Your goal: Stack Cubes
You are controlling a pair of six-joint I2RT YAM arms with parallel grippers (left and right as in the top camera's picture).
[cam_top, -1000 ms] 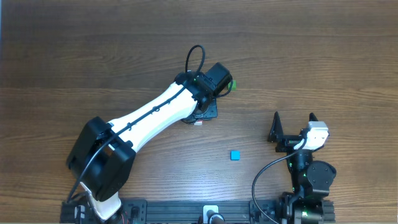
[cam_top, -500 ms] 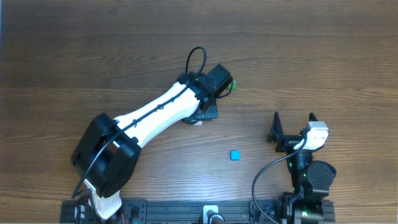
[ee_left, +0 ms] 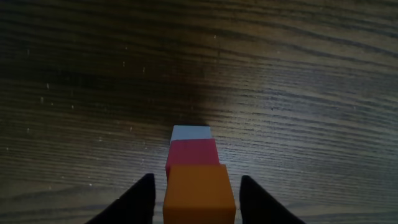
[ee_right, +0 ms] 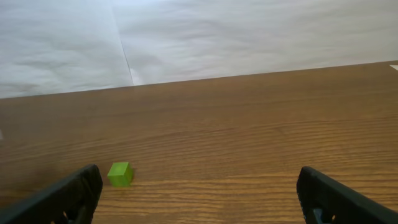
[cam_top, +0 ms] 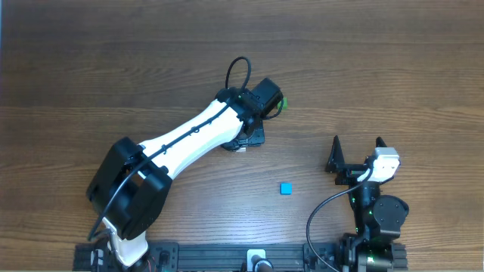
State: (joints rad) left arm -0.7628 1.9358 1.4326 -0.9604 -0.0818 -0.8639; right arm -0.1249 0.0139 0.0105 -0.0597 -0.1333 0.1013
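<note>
At bench centre, the left gripper [ee_left: 196,178] sat low, fingers [ee_left: 140,199] either side of the orange cube [ee_left: 199,193]. A thin gap showed on each side, so jaws parted, not clamping. The orange cube was on top of the red cube [ee_left: 193,151], red on the white cube [ee_left: 191,132], white at the bottom. All three lined up in one column on the bench [cam_top: 76,60]. From above, the left arm [cam_top: 189,136] ran diagonally up from its base and covered most of that column. The green cube [ee_right: 120,173] lay loose on the bench just beyond the left wrist, peeking out beside it in the top view. The blue cube [cam_top: 286,188] sat alone nearer the bases, between the two arms, well apart from the other cubes. The right gripper [cam_top: 357,140] was spread wide, holding nothing, over bare bench near its own base, well apart from every cube.
</note>
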